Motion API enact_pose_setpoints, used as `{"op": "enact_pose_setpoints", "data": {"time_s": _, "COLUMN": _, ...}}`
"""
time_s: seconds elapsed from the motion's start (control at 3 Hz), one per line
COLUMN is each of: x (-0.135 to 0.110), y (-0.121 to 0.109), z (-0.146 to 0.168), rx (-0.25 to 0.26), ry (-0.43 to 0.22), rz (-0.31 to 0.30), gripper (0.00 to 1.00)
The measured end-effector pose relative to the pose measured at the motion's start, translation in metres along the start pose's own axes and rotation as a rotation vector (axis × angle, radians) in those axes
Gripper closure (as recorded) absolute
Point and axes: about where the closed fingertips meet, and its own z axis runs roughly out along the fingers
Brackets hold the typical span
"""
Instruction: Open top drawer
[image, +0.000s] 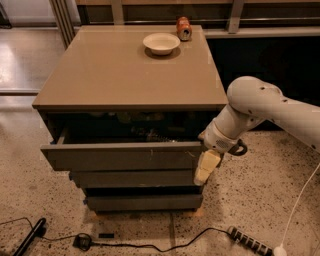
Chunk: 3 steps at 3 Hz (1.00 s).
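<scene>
The gripper (203, 175) hangs tip-down at the right end of the top drawer (125, 156), against or just in front of that corner. Whether it is clenched, released or grasping the edge cannot be told. The white arm (260, 105) runs up and to the right from it and out of the picture. The top drawer stretches to the left of the gripper and stands part-way out of the cabinet (130, 80). A dark gap is open behind its front, where some clutter shows, too dim to name. Just below and left of the gripper lies the second drawer (132, 178). Lower still is the bottom drawer (142, 202), and both are set further back than the top one. Well above the gripper and to its left, on the far part of the cabinet top, a pale bowl (161, 43) sits near a can (183, 28); the two stand apart. On the speckled floor below the gripper a black cable (150, 247) runs from a plug (82, 242) at the lower left to a power strip (248, 241) at the lower right. A thin white cord (301, 197) rises on the right under the arm. A black bar (30, 239) lies far to the lower left. Nothing stands between the gripper and the drawer front.
</scene>
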Motion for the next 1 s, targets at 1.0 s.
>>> {"op": "enact_pose_setpoints", "data": {"time_s": 1.0, "x": -0.007, "y": -0.044, "z": 0.017, "rx": 0.041, "ry": -0.059, "rz": 0.028, "gripper": 0.00}}
